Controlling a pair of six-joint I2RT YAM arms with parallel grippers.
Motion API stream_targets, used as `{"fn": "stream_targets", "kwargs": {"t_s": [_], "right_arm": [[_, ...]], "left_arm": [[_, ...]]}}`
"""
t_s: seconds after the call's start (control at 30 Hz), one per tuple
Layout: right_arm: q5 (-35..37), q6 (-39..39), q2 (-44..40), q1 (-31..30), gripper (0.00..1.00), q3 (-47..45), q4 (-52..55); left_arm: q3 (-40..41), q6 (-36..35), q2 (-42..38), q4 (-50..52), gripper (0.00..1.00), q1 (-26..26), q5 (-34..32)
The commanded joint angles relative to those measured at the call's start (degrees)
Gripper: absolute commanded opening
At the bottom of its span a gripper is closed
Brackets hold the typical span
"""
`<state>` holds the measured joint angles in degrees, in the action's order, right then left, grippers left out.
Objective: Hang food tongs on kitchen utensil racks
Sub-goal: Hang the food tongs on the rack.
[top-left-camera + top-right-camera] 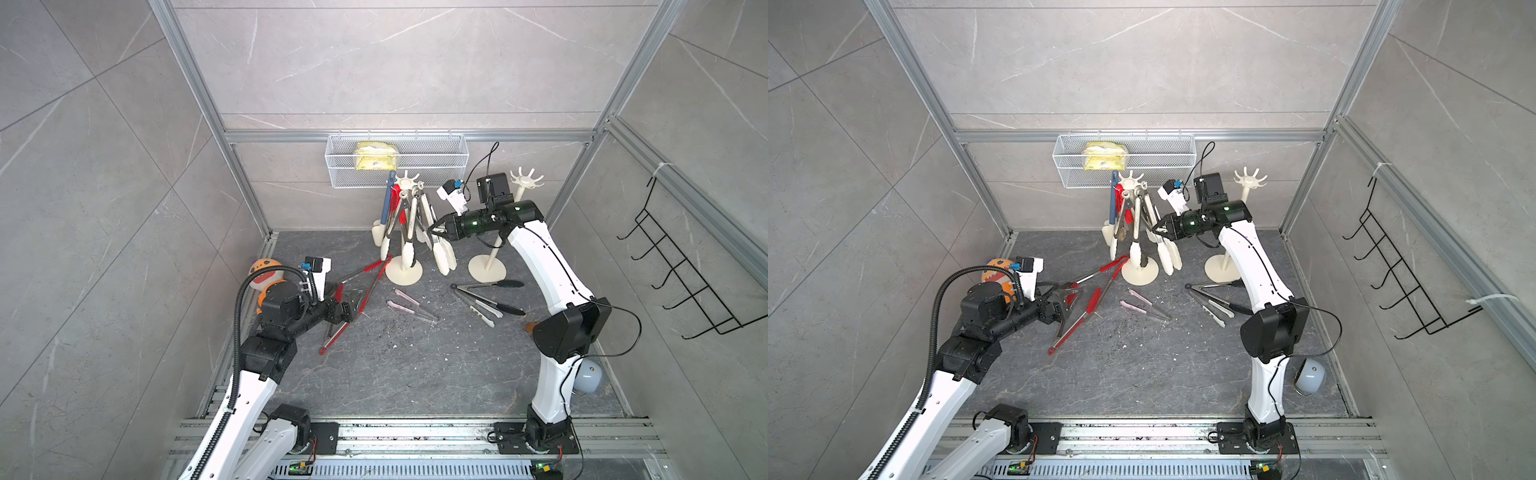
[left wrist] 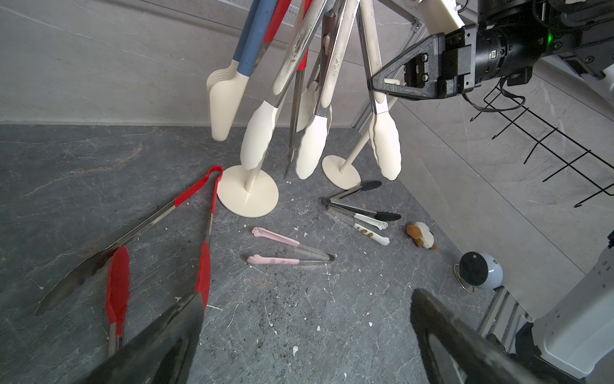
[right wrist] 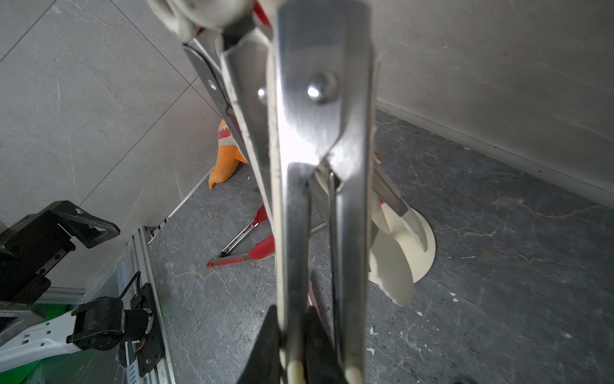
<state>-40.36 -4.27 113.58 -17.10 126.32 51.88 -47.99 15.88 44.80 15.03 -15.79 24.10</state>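
Two cream kitchen utensil racks stand at the back. The left rack carries several hanging tongs and a blue-handled utensil; the right rack has bare prongs. My right gripper is shut on one steel arm of cream-tipped tongs that hang from the left rack. My left gripper is wide open and holds nothing. It hovers well above the two red tongs. Pink tongs, black-tipped tongs and small white tongs lie on the floor.
A white mesh basket hangs on the back wall. A black wire hook rack is on the right wall. An orange toy sits at the left wall. A grey-blue round object and a small brown toy lie near the right arm.
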Motion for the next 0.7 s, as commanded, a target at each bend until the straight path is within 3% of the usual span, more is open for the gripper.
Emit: {"fn": "stream_targets", "kwargs": {"t_s": [0.0,0.13,0.47,0.67], "right_arm": [[0.73,-0.45,0.28,0.19,0.26,0.0,0.63],[3.43,-0.36,-0.27,0.32,0.39,-0.2,0.59],[9.43,1.33,-5.51,0.55,0.58,-4.64,-1.96],[12.18,7.18,-16.76,0.44,0.78,-20.83,-12.34]], "left_arm": [[-0.4,0.38,-0.69,-0.4,1.0,-0.21,-0.21],[-0.43,0.47,-0.63,-0.28,1.0,-0.25,-0.26],[-0.56,0.53,-0.32,-0.45,1.0,-0.22,0.02],[-0.06,1.34,0.33,-1.4,1.0,-0.21,-0.1]]}}
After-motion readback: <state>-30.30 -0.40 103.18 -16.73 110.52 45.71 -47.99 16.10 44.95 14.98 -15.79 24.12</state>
